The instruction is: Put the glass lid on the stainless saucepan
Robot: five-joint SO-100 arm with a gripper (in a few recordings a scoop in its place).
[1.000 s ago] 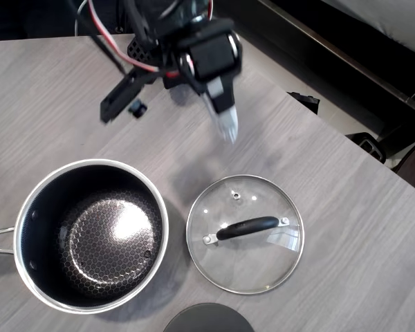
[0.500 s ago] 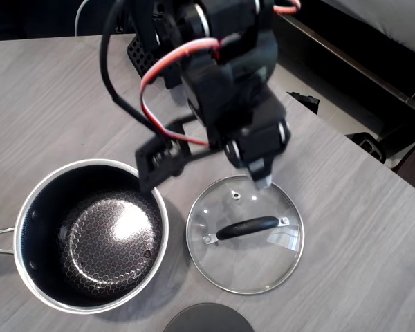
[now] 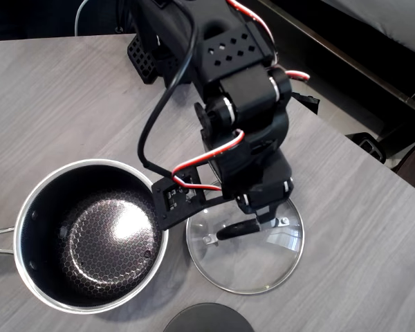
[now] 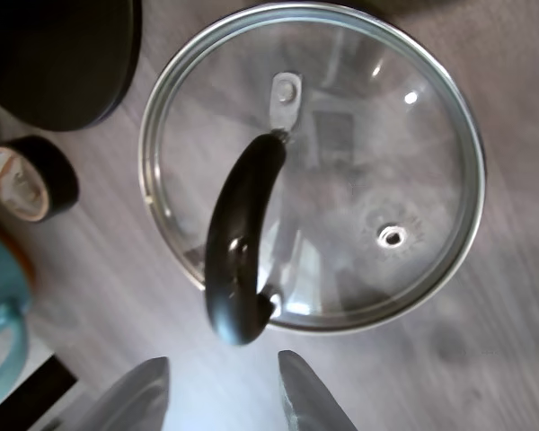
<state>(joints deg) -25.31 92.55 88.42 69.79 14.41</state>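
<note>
In the overhead view, one stainless saucepan [image 3: 90, 235] sits at the left of the grey wood-grain table [image 3: 48, 104], its black honeycomb interior open to view and its steel handle running off the left edge. Just to its right, apart from it, lies one glass lid [image 3: 252, 259] flat on the table with its black bar handle up. The black arm reaches down over the lid's upper part, and the gripper [image 3: 263, 211] hangs above the right end of that handle. One dark grey disc [image 3: 207, 319] shows at the bottom edge, between pan and lid.

In the wrist view, one roll of black tape [image 4: 29, 178] lies at the left, below the dark disc [image 4: 58, 54], with a blue mug [image 4: 0, 314] at the left edge. The glass lid [image 4: 368, 153] lies to their right, its single steam vent visible. Two pale fingers [image 4: 305, 400] stand apart at the bottom, holding nothing, just short of the handle's near end.
</note>
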